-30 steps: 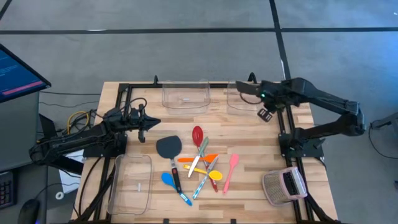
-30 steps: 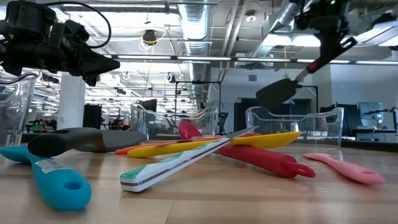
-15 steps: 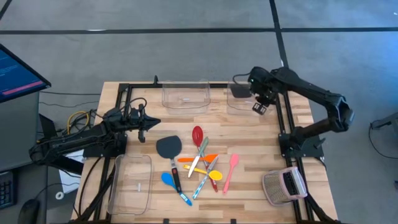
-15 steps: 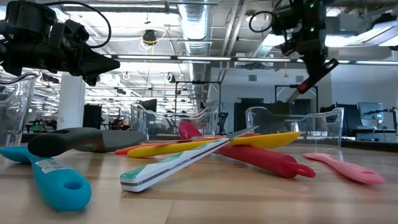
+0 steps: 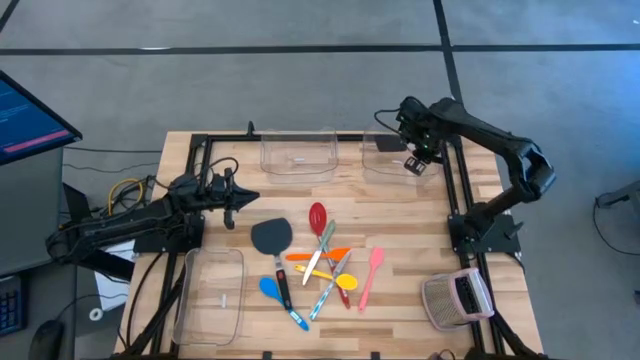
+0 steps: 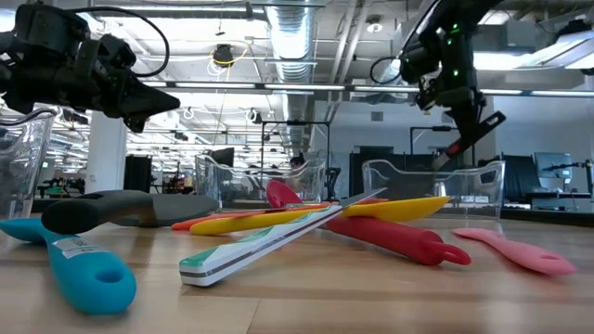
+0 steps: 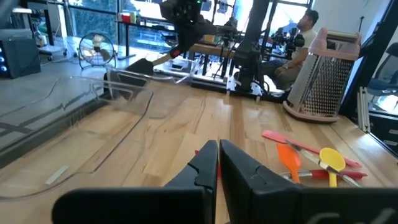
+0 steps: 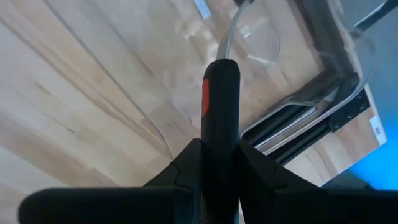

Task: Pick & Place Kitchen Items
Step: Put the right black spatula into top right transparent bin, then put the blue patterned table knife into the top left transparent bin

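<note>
I am watching the right gripper [image 5: 412, 137], clamped on the handle of a black turner [image 8: 219, 112], swing in over the far-right clear bin [image 5: 383, 172]. A second ago the turner's blade was hanging high and outside the bin; now the blade is dipping inside its walls, so I am judging this placement nearly done, with the release not yet made. In the low view the turner [image 6: 469, 135] is tilting down, handle up at about 1 o'clock, blade behind the bin's [image 6: 432, 190] clear wall.

The turner is looking like a dark, slim-handled tool with a red inset near the handle's end, and I am seeing it gripped firmly between both fingers in the right wrist view.

The left gripper [image 5: 243, 197] is waiting with its fingers pressed together and empty, at about 10 to 11 o'clock from the pile, unmoved over the last second.

The rest of the kitchen items are lying at table centre: a second black turner [image 5: 272, 238], a red slotted spoon [image 5: 317, 216], a pink spatula [image 5: 370, 274], a blue spoon [image 5: 270, 289], a yellow spoon [image 5: 346, 283], orange pieces [image 5: 318, 256] and pale cutlery [image 5: 320, 252], some crossing one another. Much sorting is remaining.
</note>
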